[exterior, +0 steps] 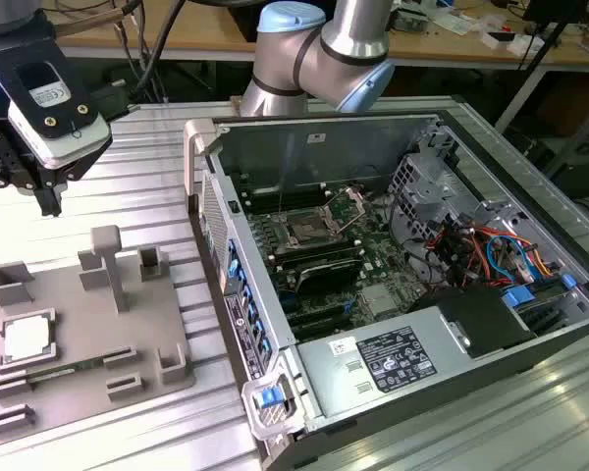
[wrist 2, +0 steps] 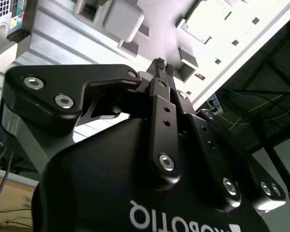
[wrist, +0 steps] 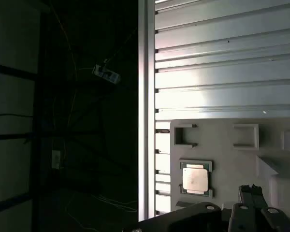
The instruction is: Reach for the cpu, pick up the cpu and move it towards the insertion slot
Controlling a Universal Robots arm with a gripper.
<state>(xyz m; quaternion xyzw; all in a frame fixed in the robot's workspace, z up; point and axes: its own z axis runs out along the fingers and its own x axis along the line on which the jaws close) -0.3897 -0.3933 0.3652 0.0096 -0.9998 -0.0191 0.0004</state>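
cpu (exterior: pixel 26 339) lies flat in a recess of the grey tray (exterior: pixel 88 392) on the bench (exterior: pixel 147 147), top up, open to a grasp from above. Gripper (exterior: pixel 47 201) hangs over the tray's far side, well apart, jaws together and empty. Beyond, insertion slot (exterior: pixel 304 231) sits in the open computer case (exterior: pixel 373 128).

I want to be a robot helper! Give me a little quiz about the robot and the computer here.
1. True or false: the gripper is holding the cpu.
2. Where does the cpu lie? A) in a recess of the grey tray. B) in a blue bucket. C) in a drawer.
3. Fill in: in the exterior view, the insertion slot sits to the grey tray's ____.

Key: 1 false, the cpu lies free. 2 A. 3 right, inside the open computer.
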